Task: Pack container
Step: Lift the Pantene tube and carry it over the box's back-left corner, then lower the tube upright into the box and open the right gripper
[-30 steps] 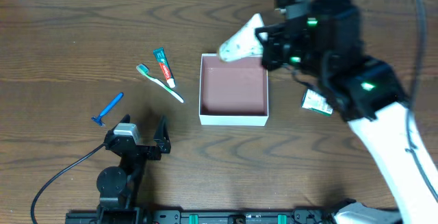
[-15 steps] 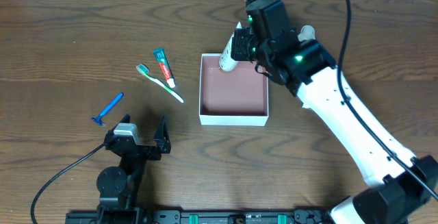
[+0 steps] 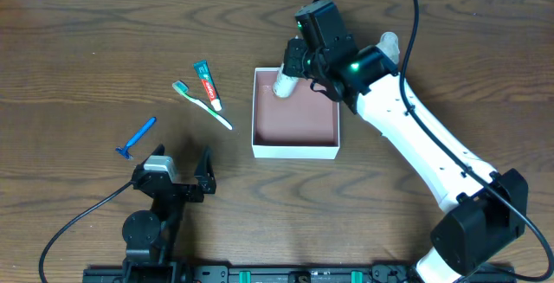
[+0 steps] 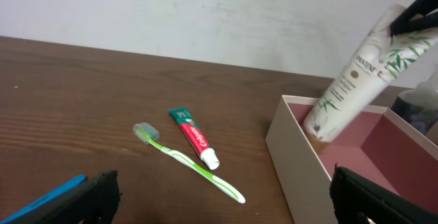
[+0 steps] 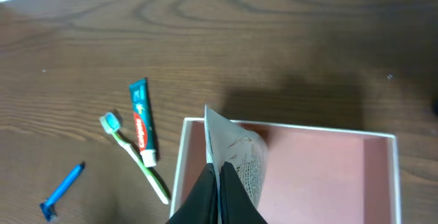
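Pinching the tilted tube [image 3: 284,84] at the container's [image 3: 294,151] upper-left corner, the right gripper [image 5: 217,193] could drop it outside; the left gripper [image 3: 183,157] sits spread

Dark wood-grain table [image 3: 69,41] (plain white wall [image 4: 205,11] behind)

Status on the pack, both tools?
Left tool open, empty. Right tool shut on Pantene tube, cap end down inside container, far left corner. Toothpaste, toothbrush, razor outside, left of it.
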{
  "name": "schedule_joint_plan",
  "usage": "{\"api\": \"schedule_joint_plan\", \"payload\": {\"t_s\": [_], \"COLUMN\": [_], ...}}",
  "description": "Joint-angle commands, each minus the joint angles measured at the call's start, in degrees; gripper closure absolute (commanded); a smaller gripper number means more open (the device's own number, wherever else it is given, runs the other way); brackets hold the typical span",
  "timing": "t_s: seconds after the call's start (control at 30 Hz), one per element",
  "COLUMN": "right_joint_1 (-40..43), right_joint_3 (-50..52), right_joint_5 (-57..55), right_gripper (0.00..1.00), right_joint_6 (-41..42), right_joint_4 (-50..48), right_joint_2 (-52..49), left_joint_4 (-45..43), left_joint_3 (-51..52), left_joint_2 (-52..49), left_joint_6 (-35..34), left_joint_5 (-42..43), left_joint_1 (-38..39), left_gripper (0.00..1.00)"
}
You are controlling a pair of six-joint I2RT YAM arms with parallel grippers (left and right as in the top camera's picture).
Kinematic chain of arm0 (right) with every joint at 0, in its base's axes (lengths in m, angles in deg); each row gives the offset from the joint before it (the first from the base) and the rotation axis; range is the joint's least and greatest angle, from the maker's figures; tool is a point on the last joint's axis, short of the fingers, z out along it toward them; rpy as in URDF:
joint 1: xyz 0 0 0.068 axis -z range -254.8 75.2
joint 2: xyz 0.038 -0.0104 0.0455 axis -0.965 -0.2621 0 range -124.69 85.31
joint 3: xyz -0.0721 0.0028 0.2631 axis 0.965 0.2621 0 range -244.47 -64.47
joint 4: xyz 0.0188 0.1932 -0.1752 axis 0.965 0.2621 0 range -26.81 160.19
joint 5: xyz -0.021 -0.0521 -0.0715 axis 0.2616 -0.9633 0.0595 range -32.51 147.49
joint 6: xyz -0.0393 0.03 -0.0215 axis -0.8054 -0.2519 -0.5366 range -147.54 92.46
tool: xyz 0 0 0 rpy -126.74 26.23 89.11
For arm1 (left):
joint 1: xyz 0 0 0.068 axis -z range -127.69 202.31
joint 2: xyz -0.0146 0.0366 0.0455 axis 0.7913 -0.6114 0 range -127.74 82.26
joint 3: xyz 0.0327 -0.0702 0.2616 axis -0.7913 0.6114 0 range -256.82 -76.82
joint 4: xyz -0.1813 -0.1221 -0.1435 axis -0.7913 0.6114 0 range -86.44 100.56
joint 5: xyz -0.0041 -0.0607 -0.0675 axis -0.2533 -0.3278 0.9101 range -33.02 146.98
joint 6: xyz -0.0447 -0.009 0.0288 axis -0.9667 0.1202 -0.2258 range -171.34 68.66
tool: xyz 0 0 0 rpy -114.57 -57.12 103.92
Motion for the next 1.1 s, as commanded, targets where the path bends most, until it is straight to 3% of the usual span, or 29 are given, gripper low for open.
{"api": "schedule_joint_plan", "payload": {"t_s": [0.0, 0.97, 1.0, 1.03, 1.07], "right_joint_1": [-1.36, -3.48, -3.48, -3.48, -3.54], "right_joint_3": [-1.01, -0.98, -0.98, -0.98, -0.98], "right_joint_5": [-0.20, 0.28, 0.28, 0.31, 0.33], "right_gripper": [0.99, 0.98, 0.93, 0.82, 0.61], "right_joint_6": [1.42, 2.95, 2.95, 2.93, 2.93], "right_joint_4": [-1.29, -4.59, -4.81, -5.03, -5.27], "right_joint_2": [0.28, -4.11, -4.13, -4.15, -4.15], "left_joint_4": [1.99, 1.99, 1.99, 1.99, 1.99], "left_joint_3": [0.98, 0.98, 0.98, 0.98, 0.98], "left_joint_2": [-0.07, -0.07, -0.07, -0.07, -0.07], "left_joint_6": [0.11, 0.09, 0.09, 0.09, 0.09], "left_joint_5": [0.61, 0.61, 0.61, 0.61, 0.61], "left_joint_1": [-0.31, -0.31, -0.31, -0.31, -0.31], "left_gripper": [0.02, 0.02, 0.02, 0.02, 0.02]}}
